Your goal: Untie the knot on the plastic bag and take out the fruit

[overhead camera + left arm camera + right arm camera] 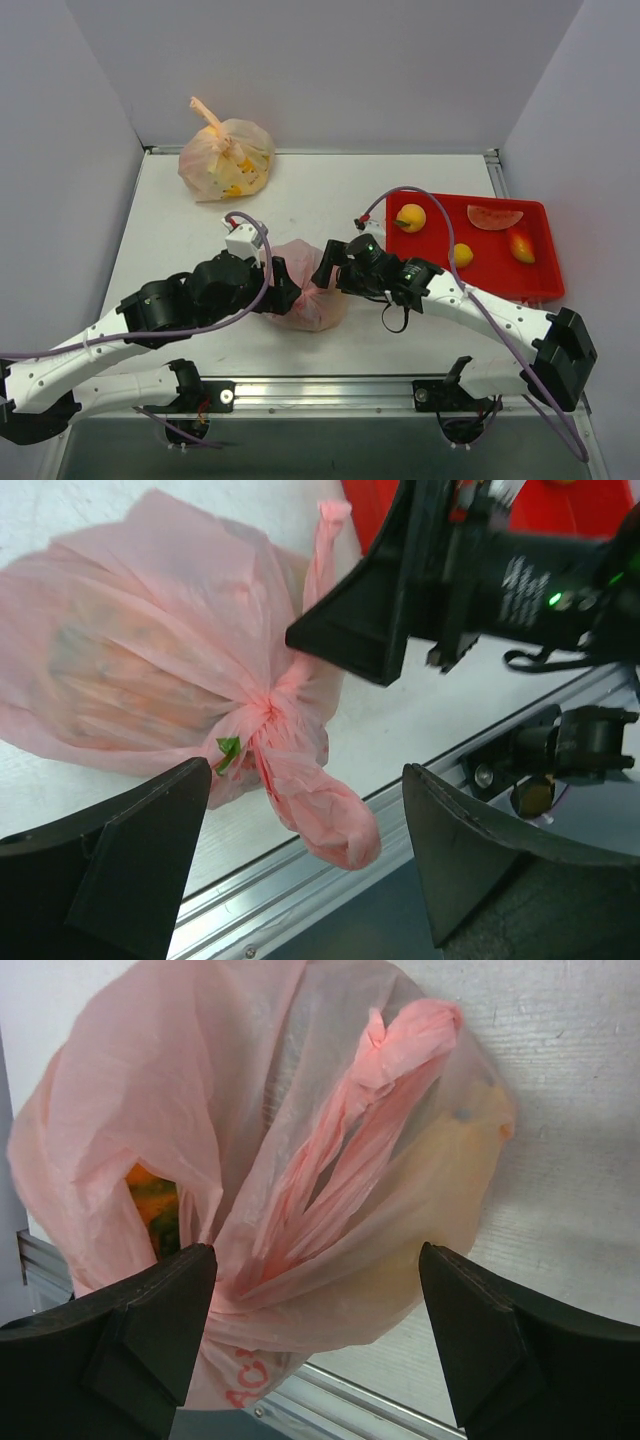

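Observation:
The pink plastic bag (318, 300) lies at the middle of the table between my two grippers. Its knot (265, 715) is still tied, and one twisted tail (335, 825) hangs toward the table's front rail. My left gripper (305, 780) is open, with that tail loose between its fingers and touching neither. My right gripper (315, 1260) is open too, its fingers standing on either side of the bag's gathered plastic (300, 1220) below another twisted tail (400, 1050). The fruit is inside the bag and shows only as an orange and green patch (152, 1200) through the plastic.
A paler orange bag (226, 158), tied, stands at the back left. A red tray (545, 270) at the right holds two oranges (410, 217), a watermelon slice (494, 216) and another small fruit (520, 245). The metal front rail (320, 390) runs in front of the bag.

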You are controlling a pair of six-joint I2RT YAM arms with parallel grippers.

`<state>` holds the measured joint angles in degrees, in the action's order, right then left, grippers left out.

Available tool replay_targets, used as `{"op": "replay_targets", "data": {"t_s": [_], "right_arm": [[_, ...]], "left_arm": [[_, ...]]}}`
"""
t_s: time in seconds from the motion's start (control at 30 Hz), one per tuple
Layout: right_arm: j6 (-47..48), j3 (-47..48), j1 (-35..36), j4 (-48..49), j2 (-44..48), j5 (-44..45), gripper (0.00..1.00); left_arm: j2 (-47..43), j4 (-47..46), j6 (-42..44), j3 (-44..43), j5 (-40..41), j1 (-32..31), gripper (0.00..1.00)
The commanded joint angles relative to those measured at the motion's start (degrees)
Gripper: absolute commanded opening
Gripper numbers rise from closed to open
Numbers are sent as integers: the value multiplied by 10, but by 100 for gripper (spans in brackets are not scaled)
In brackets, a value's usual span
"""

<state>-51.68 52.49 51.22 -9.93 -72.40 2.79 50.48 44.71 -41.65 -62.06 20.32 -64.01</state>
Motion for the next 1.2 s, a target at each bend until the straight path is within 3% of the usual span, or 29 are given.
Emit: {"op": "replay_targets", "data": {"t_s": [0.0, 0.13, 0.17, 0.23, 0.27, 0.37, 0.67, 0.83, 1.03, 1.13, 1.17], "right_arm": [[-25, -9, 9, 23, -15, 13, 83], [-12, -19, 10, 28, -23, 4, 53], [-7, -20, 10, 32, -24, 4, 39], [15, -14, 10, 37, -29, 6, 27], [23, -6, 9, 41, -30, 4, 16], [57, 14, 9, 46, -40, 2, 0], [119, 11, 9, 91, -24, 1, 0], [131, 9, 9, 118, -20, -9, 0], [132, -2, 9, 136, -17, -10, 0], [130, -15, 8, 137, -4, 0, 0], [129, -25, 7, 138, 1, 3, 0]], "left_arm": [[10, 55, 5, -60, 60, 6, 89], [45, 93, 9, -90, 99, 18, 89], [69, 96, 17, -95, 100, 20, 89], [94, 100, 21, -108, 100, 20, 89], [119, 100, 23, -112, 104, 23, 89], [172, 98, 24, -130, 102, 35, 89], [276, 66, 8, -167, 68, 106, 86], [307, 26, 3, -169, 10, 106, 85], [335, 3, -14, -142, 2, 105, 80], [336, 3, -22, -120, 37, 111, 56], [326, 3, -26, -114, 51, 121, 37]]}}
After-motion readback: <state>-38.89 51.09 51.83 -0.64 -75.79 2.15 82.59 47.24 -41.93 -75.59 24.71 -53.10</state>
